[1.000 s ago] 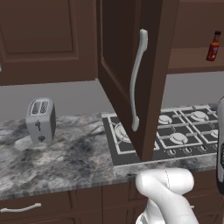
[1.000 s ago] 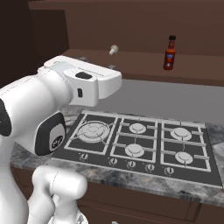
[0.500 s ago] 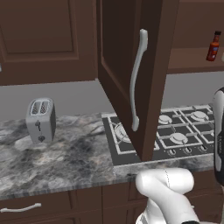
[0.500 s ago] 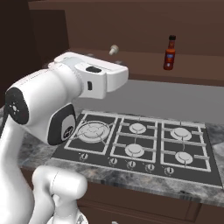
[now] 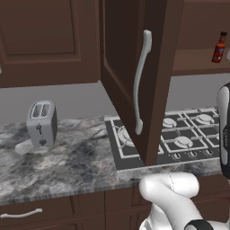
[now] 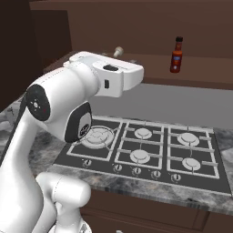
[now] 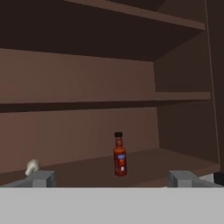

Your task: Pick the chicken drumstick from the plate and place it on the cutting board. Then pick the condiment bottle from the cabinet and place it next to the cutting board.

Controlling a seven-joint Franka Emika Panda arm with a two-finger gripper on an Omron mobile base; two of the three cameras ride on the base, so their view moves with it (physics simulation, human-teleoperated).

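The cabinet stands open, its door swung out over the stove with the long silver handle facing the left base camera. The bottle stands upright on the bottom shelf, nearer the front edge than the back; it also shows at the right of the left base view and above the burners in the right base view. The gripper points into the cabinet with its fingers spread wide apart and holding nothing, the bottle between them but farther in. A small pale knob sits at the left of the shelf. A toaster stands on the marble counter, left of the stove.
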